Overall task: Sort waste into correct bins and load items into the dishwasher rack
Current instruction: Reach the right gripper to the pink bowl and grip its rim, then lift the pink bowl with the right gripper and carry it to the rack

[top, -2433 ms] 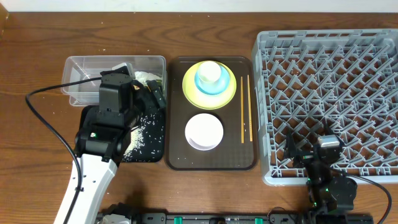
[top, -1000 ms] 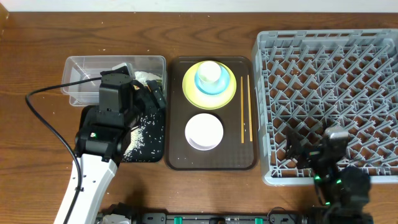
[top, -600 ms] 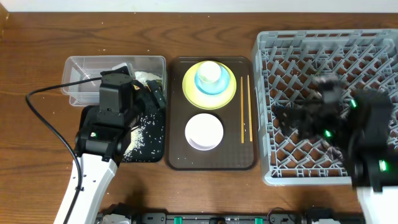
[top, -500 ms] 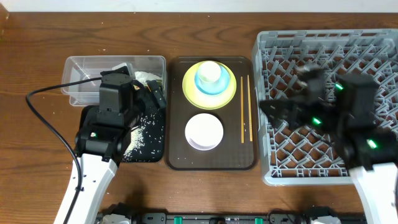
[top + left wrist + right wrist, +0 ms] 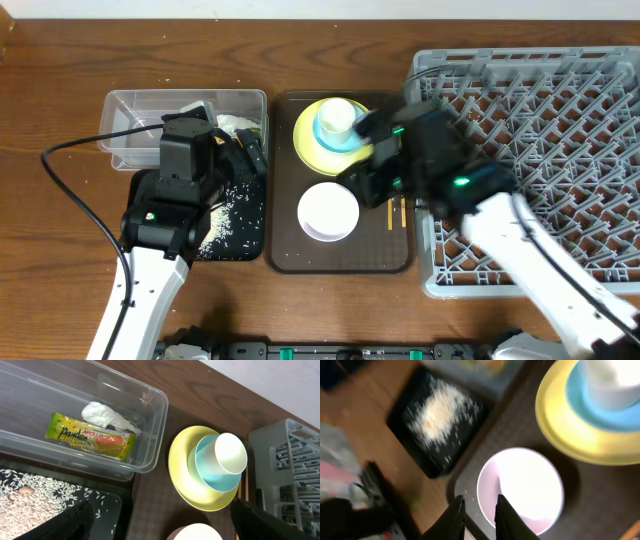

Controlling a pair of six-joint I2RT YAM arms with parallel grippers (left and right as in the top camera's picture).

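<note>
- The right arm has swung off the near edge of the dishwasher rack (image 5: pixel 560 120) and now reaches leftward across the brown tray (image 5: pixel 300 255); the left arm has not shifted
- Right arm: stretched out from the near right corner, wrist tipped down, right gripper (image 5: pixel 477 515) high over the tray
- Its jaws stand a narrow gap apart with nothing held; the view is blurred, so contact cannot be told
- The white bowl (image 5: pixel 520 491) lies just ahead of these jaws, its near rim showing in the gap between them
- Further ahead and to one side sits the yellow-green plate (image 5: pixel 570 435), with the light blue bowl (image 5: pixel 600 405) and the white cup (image 5: pixel 615 380) stacked on it
- The chopsticks (image 5: pixel 392 215) lie behind these jaws, partly under the arm
- Left arm: bent upright, left gripper (image 5: pixel 162 505) above the seam between the clear tub (image 5: pixel 150 455) and the black tray (image 5: pixel 245 245)
- Its jaws are spread wide and empty
- Ahead of them in the tub lie the snack wrapper (image 5: pixel 90 436) and the tissue (image 5: pixel 107 415), touching
- The rice (image 5: pixel 30 505) is scattered on the black tray beside one finger
</note>
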